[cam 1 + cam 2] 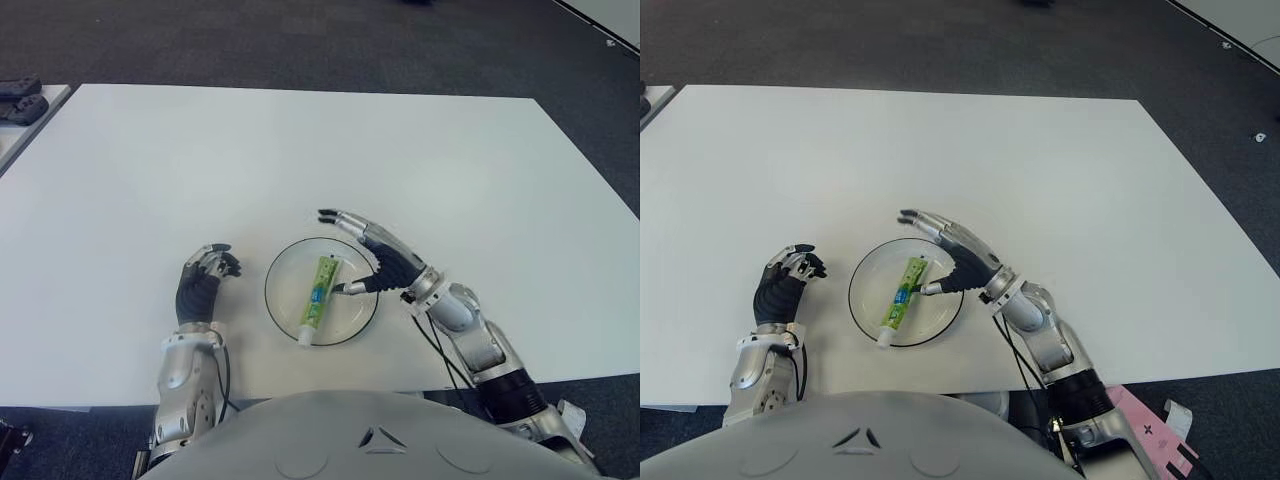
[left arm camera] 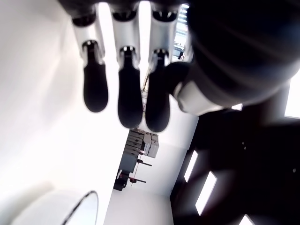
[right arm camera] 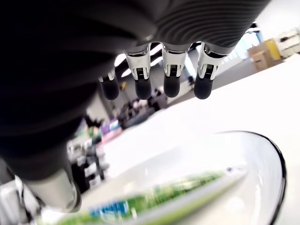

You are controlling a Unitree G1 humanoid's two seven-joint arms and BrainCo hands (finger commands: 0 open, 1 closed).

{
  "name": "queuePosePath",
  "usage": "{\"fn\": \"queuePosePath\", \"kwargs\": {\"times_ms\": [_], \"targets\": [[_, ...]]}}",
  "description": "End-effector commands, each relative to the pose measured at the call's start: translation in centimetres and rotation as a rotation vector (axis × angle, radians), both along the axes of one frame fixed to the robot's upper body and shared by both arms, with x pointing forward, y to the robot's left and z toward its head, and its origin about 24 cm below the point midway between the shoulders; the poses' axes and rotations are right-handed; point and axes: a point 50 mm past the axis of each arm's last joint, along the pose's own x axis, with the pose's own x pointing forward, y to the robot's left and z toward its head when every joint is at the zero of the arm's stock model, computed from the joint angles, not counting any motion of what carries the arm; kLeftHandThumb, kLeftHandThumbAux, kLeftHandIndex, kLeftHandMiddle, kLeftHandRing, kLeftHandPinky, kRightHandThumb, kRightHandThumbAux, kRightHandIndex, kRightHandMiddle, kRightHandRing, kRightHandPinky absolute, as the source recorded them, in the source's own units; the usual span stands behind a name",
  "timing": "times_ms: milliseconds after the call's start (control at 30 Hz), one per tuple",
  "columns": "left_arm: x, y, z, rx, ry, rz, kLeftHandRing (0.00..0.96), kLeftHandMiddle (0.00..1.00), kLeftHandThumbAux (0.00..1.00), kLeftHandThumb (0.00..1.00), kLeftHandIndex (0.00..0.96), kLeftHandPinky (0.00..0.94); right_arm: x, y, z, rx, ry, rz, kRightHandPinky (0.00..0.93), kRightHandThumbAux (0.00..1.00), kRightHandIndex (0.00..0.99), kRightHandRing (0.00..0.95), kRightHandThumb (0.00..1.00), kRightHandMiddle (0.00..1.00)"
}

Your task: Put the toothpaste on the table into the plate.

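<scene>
My right hand [image 1: 372, 252] hangs over the right rim of the round clear glass plate [image 1: 285, 262], fingers spread, holding nothing. The green-and-white toothpaste tube [image 1: 318, 298] lies inside the plate, near the white desk's [image 1: 300, 150] front edge. My left hand [image 1: 203, 280], fingers curled and empty, shows left of the plate.

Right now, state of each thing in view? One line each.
toothpaste: lying flat in the plate, cap toward the robot, not gripped.
plate: upright on the table, holding the toothpaste.
right hand: open, fingers spread over the plate's right side, holding nothing.
left hand: curled shut, empty, left of the plate.
table: white, bearing the plate.
</scene>
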Motion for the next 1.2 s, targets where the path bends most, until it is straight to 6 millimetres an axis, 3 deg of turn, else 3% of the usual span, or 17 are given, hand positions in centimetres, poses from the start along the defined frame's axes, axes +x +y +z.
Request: {"fn": "queuePosePath", "kwargs": {"times_ms": [33, 233, 533, 933, 1200], "targets": [[-0.4, 0.0, -0.7, -0.001, 0.063, 0.015, 0.577, 0.584, 0.717, 0.711, 0.435, 0.549, 0.2, -0.5, -0.5, 0.177, 0.094, -0.084, 0.288, 0.846, 0.129, 0.210, 0.082, 0.180], [-0.4, 0.1, -0.8, -0.021, 0.061, 0.014, 0.564, 0.568, 0.717, 0.711, 0.435, 0.544, 0.4, -0.9, -0.6, 0.396, 0.203, -0.152, 0.344, 0.891, 0.272, 0.297, 0.083, 0.276], [-0.2, 0.2, -0.7, 0.002, 0.022, -0.034, 0.574, 0.579, 0.718, 0.710, 0.435, 0.553, 0.6, -1.5, -1.8, 0.559, 0.298, -0.299, 0.452, 0.920, 0.374, 0.406, 0.101, 0.391], [-0.1, 0.3, -0.9, 0.005, 0.020, -0.040, 0.581, 0.597, 0.717, 0.710, 0.435, 0.547, 0.2, -1.5, -3.3, 0.645, 0.386, -0.488, 0.449, 0.992, 0.414, 0.439, 0.009, 0.438], [0.0, 0.3, -1.0, -0.008, 0.021, -0.044, 0.579, 0.597, 0.717, 0.711, 0.435, 0.548, -0.1, -1.5, -3.5, 0.661, 0.412, -0.584, 0.445, 0.991, 0.439, 0.448, 0.000, 0.455]]}}
